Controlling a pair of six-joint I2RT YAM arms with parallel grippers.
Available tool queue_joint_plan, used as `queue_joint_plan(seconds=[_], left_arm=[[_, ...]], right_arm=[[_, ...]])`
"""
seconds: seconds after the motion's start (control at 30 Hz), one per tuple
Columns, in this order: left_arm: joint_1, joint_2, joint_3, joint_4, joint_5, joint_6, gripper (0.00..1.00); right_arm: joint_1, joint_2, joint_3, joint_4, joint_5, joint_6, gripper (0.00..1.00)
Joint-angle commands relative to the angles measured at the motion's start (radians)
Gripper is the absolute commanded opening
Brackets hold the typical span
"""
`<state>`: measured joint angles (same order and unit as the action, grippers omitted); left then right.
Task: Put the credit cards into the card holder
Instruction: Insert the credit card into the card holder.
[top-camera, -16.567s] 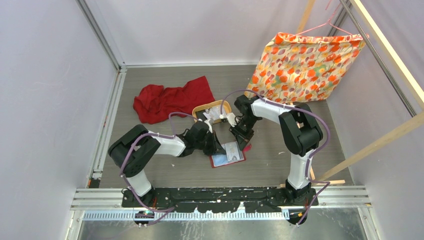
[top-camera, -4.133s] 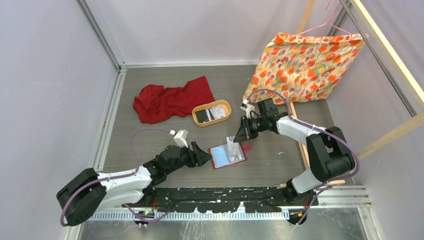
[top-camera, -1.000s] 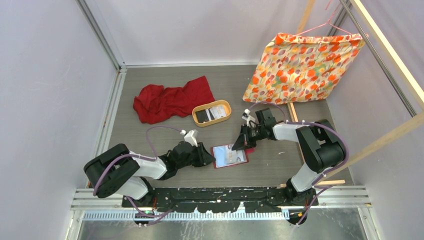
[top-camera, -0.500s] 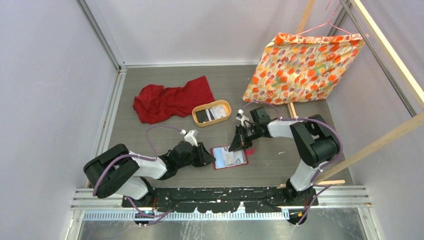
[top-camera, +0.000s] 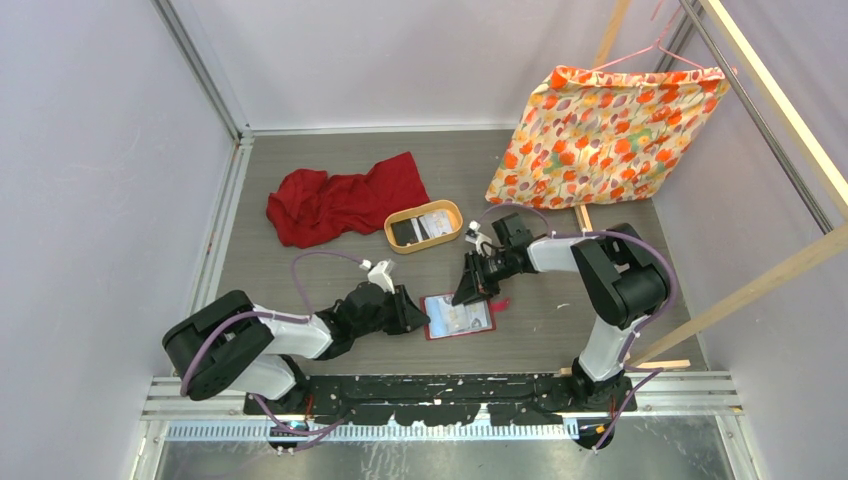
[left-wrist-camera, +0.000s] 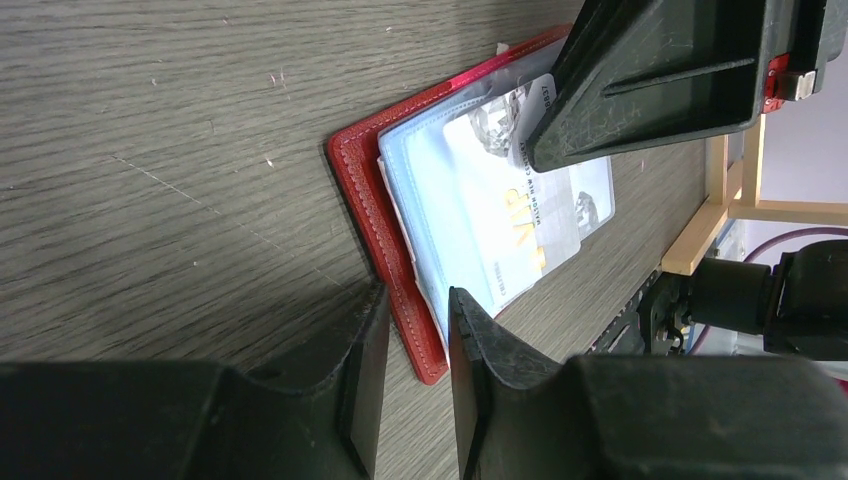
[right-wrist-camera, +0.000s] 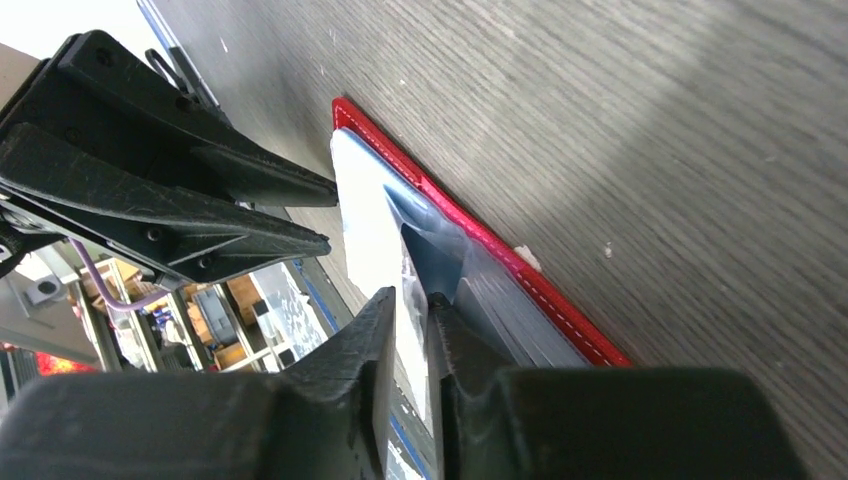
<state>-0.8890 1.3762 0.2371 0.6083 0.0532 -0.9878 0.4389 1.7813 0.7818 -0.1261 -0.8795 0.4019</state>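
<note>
The red card holder (top-camera: 476, 327) lies open on the table in front of the arms. A pale credit card (left-wrist-camera: 510, 220) printed "VIP" sits in its clear pocket. My left gripper (top-camera: 420, 313) lies low at the holder's left edge. Its jaws (left-wrist-camera: 418, 320) are partly open around that red edge (left-wrist-camera: 372, 190). My right gripper (top-camera: 466, 293) points down at the holder's far edge. Its jaws (right-wrist-camera: 415, 300) stand slightly apart, with the card's (right-wrist-camera: 365, 215) pale edge between them. More credit cards (top-camera: 432, 224) lie in the tray.
An oval wooden tray (top-camera: 441, 208) stands just behind the holder. A crumpled red cloth (top-camera: 340, 200) lies to its left. A floral cloth (top-camera: 600, 120) hangs at the back right, with wooden beams (top-camera: 581, 220) beside the right arm.
My right gripper has slid a little to the left along the holder's far edge and its jaws have parted slightly. The left arm has moved too.
</note>
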Motion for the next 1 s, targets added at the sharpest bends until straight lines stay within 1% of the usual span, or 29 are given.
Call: queue_joint_plan(seconds=[0.0,0.1,0.37,0.53,0.97], left_arm=[[-0.002,-0.023,0.008,-0.013,-0.014,0.008,0.3],[-0.002,-0.03,0.01,-0.017,-0.012,0.008,0.3],[-0.003,-0.086,0.009,-0.059,-0.012,0.011,0.3],[-0.002,-0.132,0.008,-0.099,-0.025,0.019,0.3],[-0.002,-0.153,0.01,-0.119,-0.025,0.023,0.31]], right_arm=[[0.01,-0.01,0.037,-0.049,0.017,-0.028,0.27],[0.009,-0.029,0.044,-0.089,0.025,-0.064,0.32],[0.01,-0.059,0.089,-0.211,0.073,-0.157,0.39],[0.019,-0.075,0.106,-0.253,0.098,-0.191,0.44],[0.07,-0.079,0.16,-0.364,0.171,-0.259,0.43]])
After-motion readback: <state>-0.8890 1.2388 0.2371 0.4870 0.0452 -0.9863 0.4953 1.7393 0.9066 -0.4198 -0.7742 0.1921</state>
